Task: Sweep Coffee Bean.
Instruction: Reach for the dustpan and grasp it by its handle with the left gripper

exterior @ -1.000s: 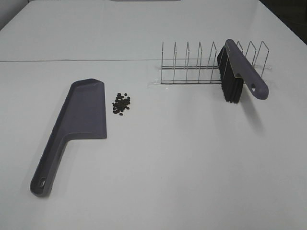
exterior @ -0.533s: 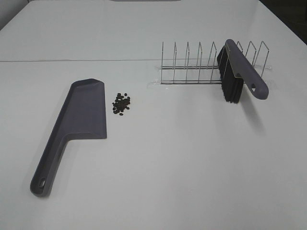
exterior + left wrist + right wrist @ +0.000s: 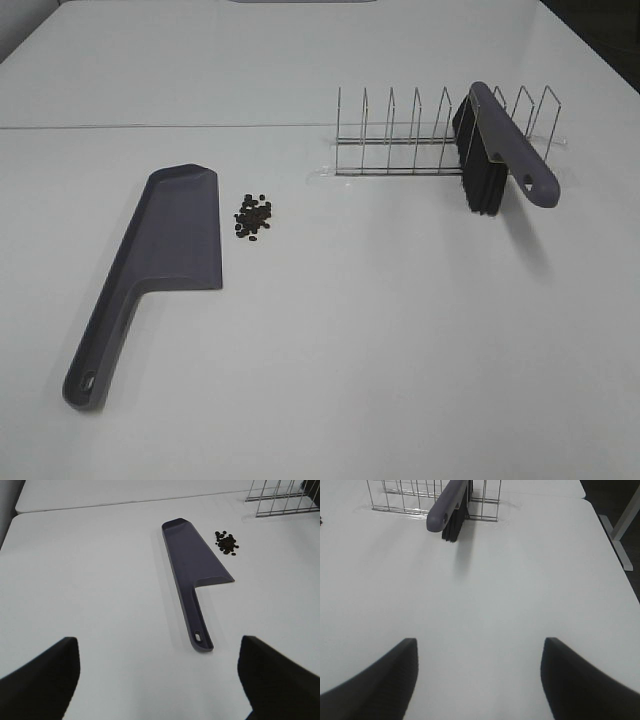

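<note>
A loose cluster of dark coffee beans (image 3: 252, 217) lies on the white table just right of the grey dustpan's (image 3: 160, 261) blade; both also show in the left wrist view, the beans (image 3: 226, 541) and the dustpan (image 3: 192, 567). A grey brush with black bristles (image 3: 495, 155) stands in a wire rack (image 3: 420, 140); the right wrist view shows the brush (image 3: 449, 507) too. My left gripper (image 3: 160, 680) is open and empty, well short of the dustpan handle. My right gripper (image 3: 477, 680) is open and empty, well short of the brush. Neither gripper shows in the high view.
The white table (image 3: 380, 330) has a seam line across the back. Its right edge (image 3: 615, 570) drops off beside a table leg (image 3: 627, 515) in the right wrist view.
</note>
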Available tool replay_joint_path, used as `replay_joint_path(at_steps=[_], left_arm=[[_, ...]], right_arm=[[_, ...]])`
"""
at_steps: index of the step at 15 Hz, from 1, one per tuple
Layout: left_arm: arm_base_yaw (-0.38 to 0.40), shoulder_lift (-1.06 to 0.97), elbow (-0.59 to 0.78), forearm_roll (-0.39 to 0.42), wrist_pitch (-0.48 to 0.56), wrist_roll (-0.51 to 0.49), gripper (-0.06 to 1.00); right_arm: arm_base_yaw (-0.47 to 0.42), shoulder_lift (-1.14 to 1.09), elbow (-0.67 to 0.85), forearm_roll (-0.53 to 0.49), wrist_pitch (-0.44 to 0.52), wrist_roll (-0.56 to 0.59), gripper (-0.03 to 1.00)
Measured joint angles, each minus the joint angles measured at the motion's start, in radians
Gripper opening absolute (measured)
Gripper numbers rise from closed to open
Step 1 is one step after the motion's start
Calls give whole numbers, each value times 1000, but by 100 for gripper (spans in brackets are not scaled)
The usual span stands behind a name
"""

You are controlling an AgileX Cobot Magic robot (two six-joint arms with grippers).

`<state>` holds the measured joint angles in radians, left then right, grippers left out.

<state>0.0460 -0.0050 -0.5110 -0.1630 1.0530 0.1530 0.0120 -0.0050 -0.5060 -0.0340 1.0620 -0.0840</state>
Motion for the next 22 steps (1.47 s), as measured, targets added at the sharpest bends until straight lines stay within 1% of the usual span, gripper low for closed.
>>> replay_joint_path(at_steps=[10,13,14,15,16,18,22], left_arm=[[0,9,-4,-3,-10,-1,81],[0,115,-34,-5,-95,-1,80],[0,178,-48,-5,-142,-1,80],[0,343,-86,-8,-232,-1,80],[0,391,-100,-8,-249,-1,80],[0,568,-158,-8,-283,-1,80],[0,917,-300,-17,-292,-1,80]], right_arm=[[0,0,0,0,0,0,68],[0,0,0,0,0,0,68],[0,0,0,0,0,0,68],[0,0,0,0,0,0,68],[0,0,0,0,0,0,68],[0,0,0,0,0,0,68],[0,0,0,0,0,0,68]])
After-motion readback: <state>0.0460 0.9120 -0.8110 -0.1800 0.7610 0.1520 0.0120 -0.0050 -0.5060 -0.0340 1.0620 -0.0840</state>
